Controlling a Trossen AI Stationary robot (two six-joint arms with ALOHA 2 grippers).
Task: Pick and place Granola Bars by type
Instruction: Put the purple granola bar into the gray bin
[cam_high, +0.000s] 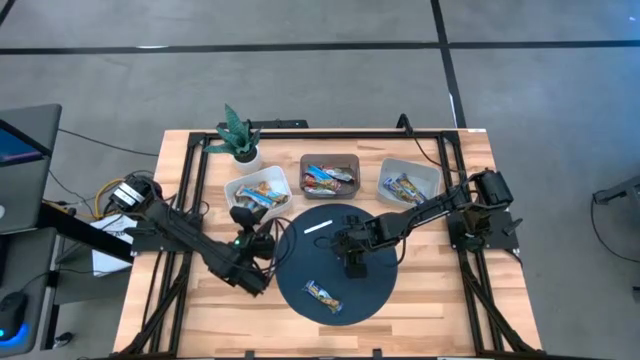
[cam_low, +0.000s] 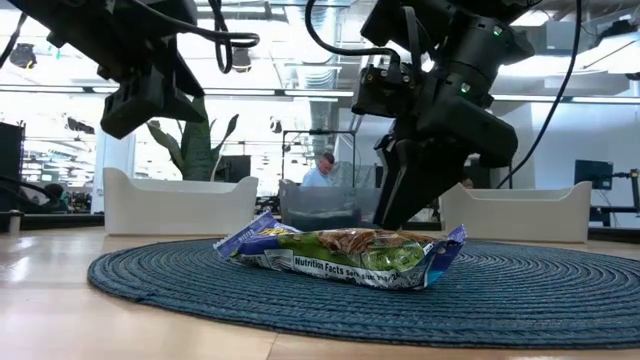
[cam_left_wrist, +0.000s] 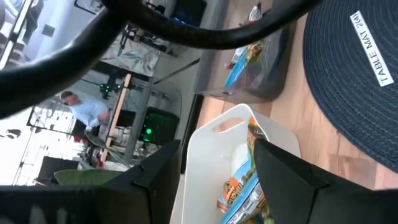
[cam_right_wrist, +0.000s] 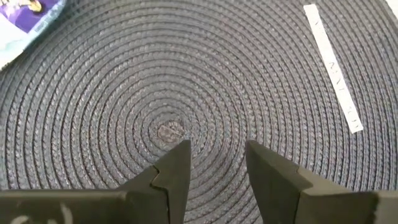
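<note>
Lying at six o'clock on the round mat (cam_high: 300, 262), the last granola bar (cam_high: 323, 296) looks light, crinkly, slippery; pinch mid-length. Right tool (cam_right_wrist: 214, 163) hovers open, empty; left tool (cam_left_wrist: 214, 171) open.

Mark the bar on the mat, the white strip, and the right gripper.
bar (cam_high: 323, 295), high view, wrapper middle.
white strip (cam_right_wrist: 333, 67), right wrist view, mid-length.
right gripper (cam_right_wrist: 217, 163), right wrist view, between fingertips.
</note>
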